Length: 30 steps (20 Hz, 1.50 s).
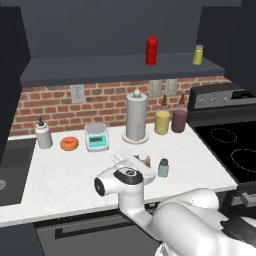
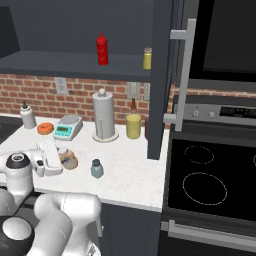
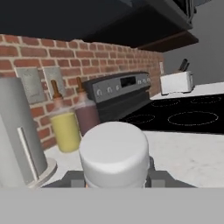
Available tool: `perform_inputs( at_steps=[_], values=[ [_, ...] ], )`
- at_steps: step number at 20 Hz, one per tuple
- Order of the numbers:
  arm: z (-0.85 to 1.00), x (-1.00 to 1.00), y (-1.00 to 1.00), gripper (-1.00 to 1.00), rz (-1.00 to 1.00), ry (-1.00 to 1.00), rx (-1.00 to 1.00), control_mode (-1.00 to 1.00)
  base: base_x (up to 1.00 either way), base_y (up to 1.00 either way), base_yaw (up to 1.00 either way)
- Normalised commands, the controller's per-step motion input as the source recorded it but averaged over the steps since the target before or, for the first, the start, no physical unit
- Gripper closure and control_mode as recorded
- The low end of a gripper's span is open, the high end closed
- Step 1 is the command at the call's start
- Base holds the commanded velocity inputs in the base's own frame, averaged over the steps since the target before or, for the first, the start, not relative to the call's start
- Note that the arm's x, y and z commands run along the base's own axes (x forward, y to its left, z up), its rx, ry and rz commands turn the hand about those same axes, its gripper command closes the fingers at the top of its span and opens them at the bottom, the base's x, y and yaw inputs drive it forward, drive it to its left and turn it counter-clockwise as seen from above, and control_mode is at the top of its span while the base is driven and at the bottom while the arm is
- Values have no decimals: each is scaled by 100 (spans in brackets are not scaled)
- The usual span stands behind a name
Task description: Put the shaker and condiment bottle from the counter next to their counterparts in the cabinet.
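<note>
Low at centre of the left base view, the pincer [image 1: 141,161] sits around the condiment bottle [image 1: 144,160], mostly hidden by the white hand; whether the fingers press it I cannot tell. Its pale cap [image 3: 114,154] blocks the hand view's lower middle. Just right, the shaker [image 1: 163,168] stands on the surface [image 1: 65,175], with 2 counterparts, the red bottle [image 1: 151,49] and yellow-green shaker [image 1: 198,54], in the cabinet [image 1: 120,67].
</note>
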Motion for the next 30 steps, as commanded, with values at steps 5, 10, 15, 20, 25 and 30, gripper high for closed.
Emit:
perform_inputs(
  at_steps=[5,10,15,20,25,30],
  values=[
    [41,-34,4,100,4,-7,0,-100,0,0,0],
    [59,-30,0,100,2,0,0,-100,0,0,0],
    [73,-36,0,100,0,0,1,-100,0,0,0],
    [92,-30,0,100,0,0,0,-100,0,0,0],
    [97,-27,0,100,0,0,0,-100,0,0,0],
    [95,-24,0,100,0,0,0,-100,0,0,0]
  ],
)
